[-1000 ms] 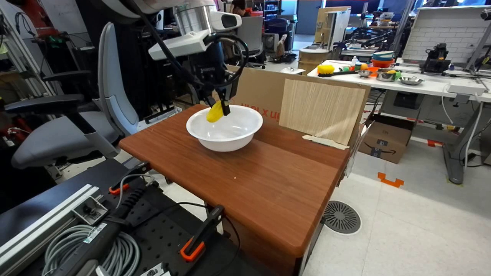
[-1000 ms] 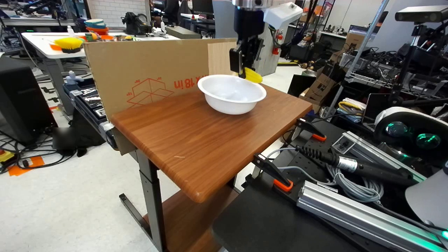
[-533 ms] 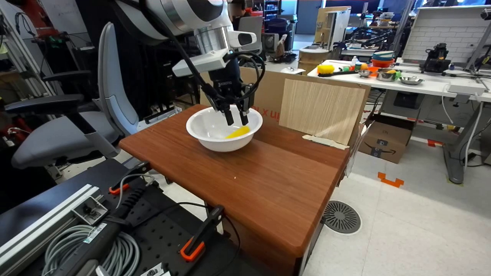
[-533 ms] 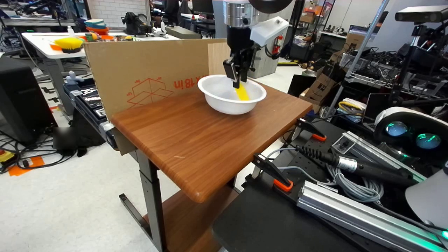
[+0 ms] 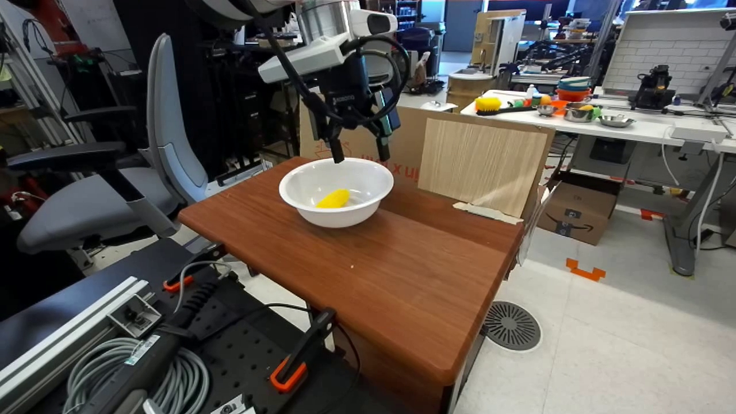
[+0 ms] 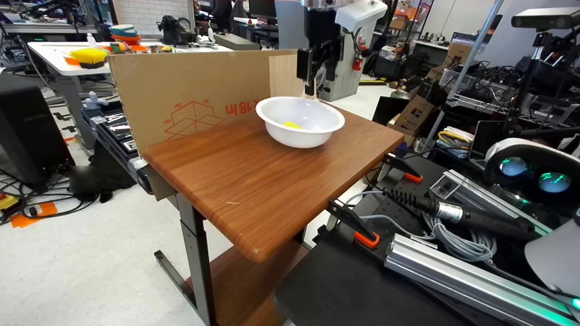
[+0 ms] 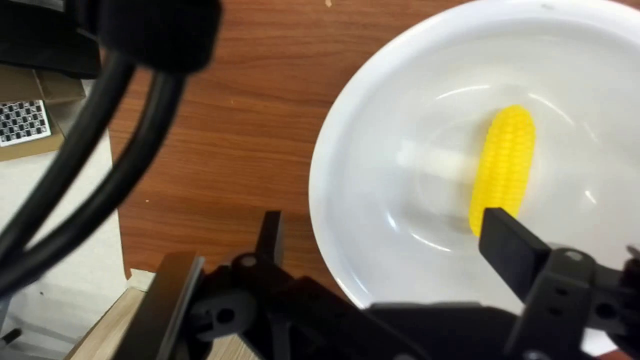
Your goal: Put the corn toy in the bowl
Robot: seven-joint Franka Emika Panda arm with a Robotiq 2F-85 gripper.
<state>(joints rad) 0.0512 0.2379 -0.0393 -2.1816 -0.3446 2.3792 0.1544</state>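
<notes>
Gripper (image 5: 361, 159): in an exterior view you make out small pale lettering (image 5: 345, 99) on its dark body, apparently ROBOTIQ.
Cardboard panel (image 6: 186, 81): you read "X 18 in" in red print (image 6: 247, 107), upside down.
Box drawing (image 6: 194, 118): red lines, same panel; marks at its edges too small for you.
Brown box (image 5: 598, 204): you spot the Amazon smile arrow (image 5: 582, 228) on its side.
Black handle (image 6: 494, 222): carries a pale label (image 6: 450, 212), seen in both exterior views; you can't read it.
Checkered card (image 7: 22, 122): wrist view; tiny dark marks in its white squares, too small for you to read.
</notes>
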